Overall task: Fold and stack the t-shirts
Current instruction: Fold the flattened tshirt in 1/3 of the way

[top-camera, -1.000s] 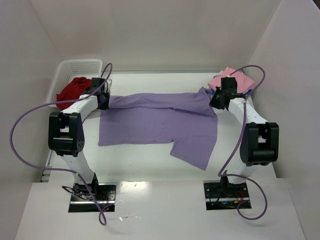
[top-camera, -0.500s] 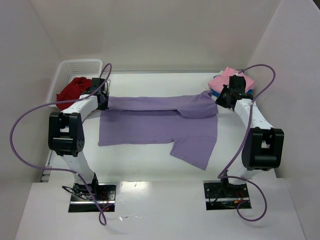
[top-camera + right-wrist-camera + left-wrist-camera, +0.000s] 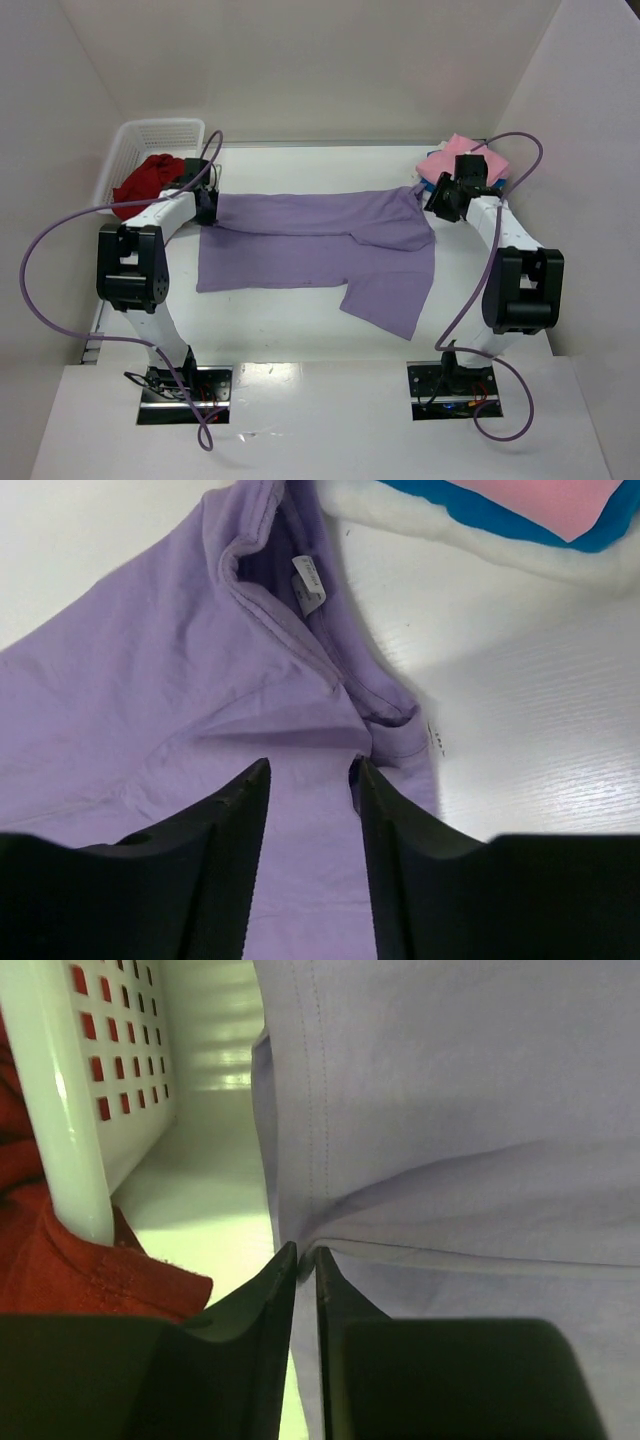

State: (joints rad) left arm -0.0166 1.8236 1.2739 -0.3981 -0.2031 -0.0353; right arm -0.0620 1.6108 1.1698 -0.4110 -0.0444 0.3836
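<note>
Deep red t-shirt (image 3: 145, 180) sits bunched in the basket (image 3: 160, 130), far left. Left gripper (image 3: 303, 1250) meets the lavender t-shirt (image 3: 310, 245) spread mid-table, jaws a slit apart (pinching or not, I cannot tell). Right gripper (image 3: 308, 765) is spread over its collar. Pink t-shirt (image 3: 560, 492) lies on the blue t-shirt (image 3: 480, 510), far right.

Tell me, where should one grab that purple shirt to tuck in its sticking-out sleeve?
Probably the near cuff edge of the sleeve, coming from above on the near side: it lies flat, jutting nearward from the lavender shirt, clear of the folded body.
</note>
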